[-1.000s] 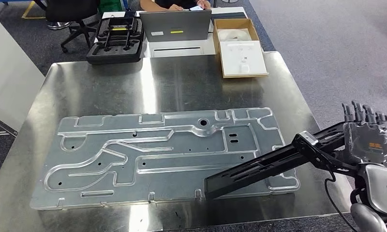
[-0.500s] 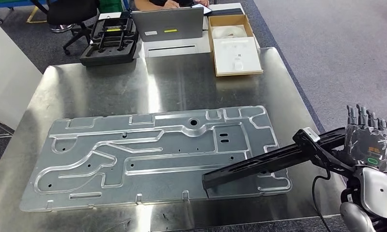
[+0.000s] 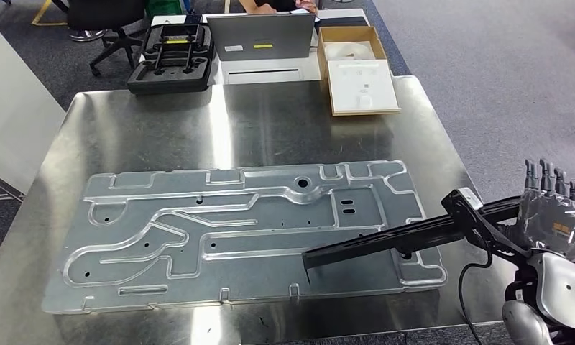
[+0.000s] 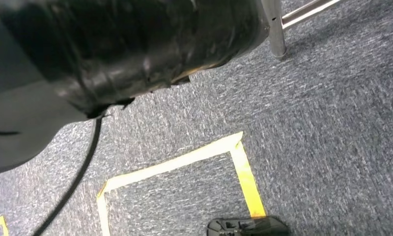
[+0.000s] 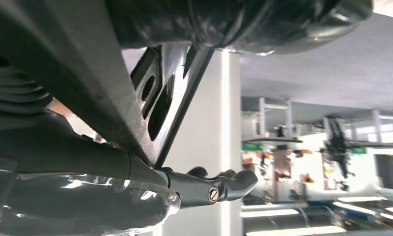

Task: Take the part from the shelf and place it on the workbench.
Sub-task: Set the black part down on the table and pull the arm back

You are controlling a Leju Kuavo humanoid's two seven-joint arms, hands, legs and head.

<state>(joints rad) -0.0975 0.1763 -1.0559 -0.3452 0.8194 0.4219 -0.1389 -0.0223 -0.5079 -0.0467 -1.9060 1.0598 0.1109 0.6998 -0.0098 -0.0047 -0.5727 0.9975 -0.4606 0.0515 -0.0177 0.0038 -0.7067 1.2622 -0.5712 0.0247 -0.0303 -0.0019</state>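
In the head view my right hand (image 3: 552,221) hangs off the workbench's right edge with its fingers pointing up. Fixed to its wrist is a long black bracket-like part (image 3: 385,242). The part reaches left over the bench, and its free end is above the lower right corner of the large stamped metal plate (image 3: 198,230). Whether that end touches the plate I cannot tell. The right wrist view shows the part (image 5: 155,98) with its slotted holes running close past the dark fingers (image 5: 209,189).
The steel workbench (image 3: 270,122) has bare surface behind the plate. Beyond its far edge stand a black foam case (image 3: 171,57), a grey laptop (image 3: 259,36) with a person behind it, and an open cardboard box (image 3: 356,68). A white panel (image 3: 15,108) stands at the left.
The head camera swayed. My right hand has sunk a little and drifted right, and the black part now lies flatter and more edge-on over the plate's corner.
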